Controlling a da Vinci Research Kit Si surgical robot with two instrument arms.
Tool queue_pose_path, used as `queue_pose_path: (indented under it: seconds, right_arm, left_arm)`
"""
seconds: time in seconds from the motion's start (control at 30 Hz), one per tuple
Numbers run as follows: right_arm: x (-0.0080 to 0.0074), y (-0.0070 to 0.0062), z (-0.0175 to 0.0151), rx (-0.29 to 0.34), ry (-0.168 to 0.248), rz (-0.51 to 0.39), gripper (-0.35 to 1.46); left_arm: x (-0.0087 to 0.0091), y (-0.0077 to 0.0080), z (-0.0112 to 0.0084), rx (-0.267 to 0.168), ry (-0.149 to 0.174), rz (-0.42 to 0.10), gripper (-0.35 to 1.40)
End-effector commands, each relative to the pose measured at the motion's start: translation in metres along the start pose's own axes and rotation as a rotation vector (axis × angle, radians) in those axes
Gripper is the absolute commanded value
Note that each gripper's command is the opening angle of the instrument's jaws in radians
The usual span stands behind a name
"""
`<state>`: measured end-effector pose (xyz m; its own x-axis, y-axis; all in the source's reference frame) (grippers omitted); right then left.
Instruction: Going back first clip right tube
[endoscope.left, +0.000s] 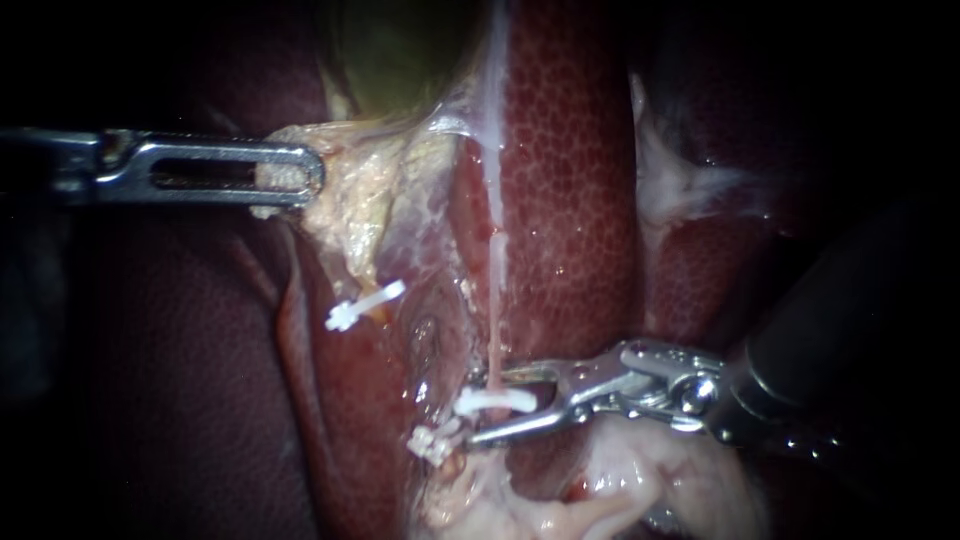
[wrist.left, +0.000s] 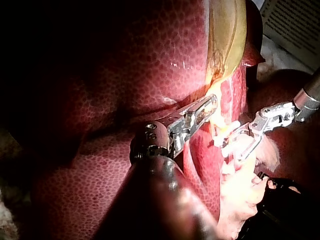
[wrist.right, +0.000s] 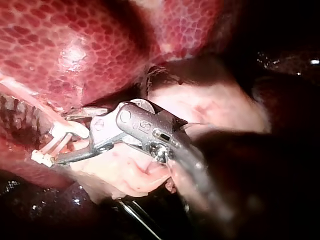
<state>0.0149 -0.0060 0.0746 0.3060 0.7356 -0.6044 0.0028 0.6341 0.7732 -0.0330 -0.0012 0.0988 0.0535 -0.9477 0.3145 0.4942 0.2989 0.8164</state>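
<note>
Both claws are shown in the endoscope view: the left claw (endoscope.left: 300, 178) is closed on yellowish tissue (endoscope.left: 350, 200) below the gallbladder (endoscope.left: 400, 50), while the right claw (endoscope.left: 487, 408) is spread, with a white clip (endoscope.left: 492, 400) on the right tube (endoscope.left: 495, 340) seen between its halves. In the left wrist view, the left claw (wrist.left: 207, 107) is seen clamped on that tissue. In the right wrist view, the right claw (wrist.right: 65, 140) is seen apart around the clip (wrist.right: 67, 130).

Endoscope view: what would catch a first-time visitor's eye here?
Three white clips stand out against the dark red liver: an upper clip near the middle, a lower clip on a thin pink tube, straddled by the right instrument, and a third just below and left of that one. At upper left, the left instrument grips pale tissue just below the greenish gallbladder.
</note>
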Motion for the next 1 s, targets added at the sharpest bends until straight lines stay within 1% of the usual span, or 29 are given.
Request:
queue_pose_path:
  seconds: [0.03, 0.17, 0.3, 0.4, 0.47, 0.53, 0.57, 0.63, 0.77, 0.87, 1.0]
  right_arm:
    - [0.0003, 0.0, -0.0005, 0.0, 0.001, -0.017, 0.6]
    - [0.0014, 0.0, -0.0029, 0.009, 0.005, -0.077, 0.6]
    - [0.0033, -0.0006, -0.0058, 0.028, 0.007, -0.129, 0.6]
    - [0.0055, -0.0016, -0.0079, 0.04, 0.013, -0.161, 0.6]
    - [0.0073, -0.0024, -0.0091, 0.045, 0.023, -0.184, 0.6]
    - [0.0092, -0.0033, -0.0102, 0.041, 0.041, -0.201, 0.6]
    - [0.0097, -0.0035, -0.0106, 0.04, 0.045, -0.209, 0.6]
    - [0.0117, -0.0044, -0.0118, 0.042, 0.058, -0.231, 0.6]
    - [0.0138, -0.0054, -0.0135, 0.035, 0.079, -0.244, 0.6]
    - [0.0144, -0.0057, -0.014, 0.033, 0.077, -0.25, 0.6]
    - [0.0142, -0.0056, -0.0139, 0.033, 0.077, -0.252, 0.6]
  left_arm:
    - [0.0, 0.0, 0.0, 0.0, 0.0, 0.0, -0.35]
    - [0.0, 0.0, 0.0, 0.0, 0.0, 0.0, -0.35]
    - [0.0, 0.0, 0.0, 0.0, 0.0, 0.0, -0.35]
    - [0.0, 0.0, 0.0, 0.0, 0.0, 0.0, -0.35]
    - [0.0, -0.0001, 0.0001, 0.0, 0.0, 0.0, -0.35]
    - [0.0, -0.0001, 0.0001, -0.001, -0.001, 0.0, -0.35]
    - [0.0, -0.0001, 0.0002, -0.001, -0.001, 0.0, -0.35]
    - [0.0001, -0.0001, 0.0002, -0.001, -0.001, 0.0, -0.35]
    - [0.0001, -0.0001, 0.0004, -0.002, -0.002, 0.0, -0.35]
    - [0.0002, -0.0001, 0.0006, -0.003, -0.003, 0.001, -0.35]
    - [0.0007, 0.0002, 0.0015, -0.007, -0.007, 0.004, -0.35]
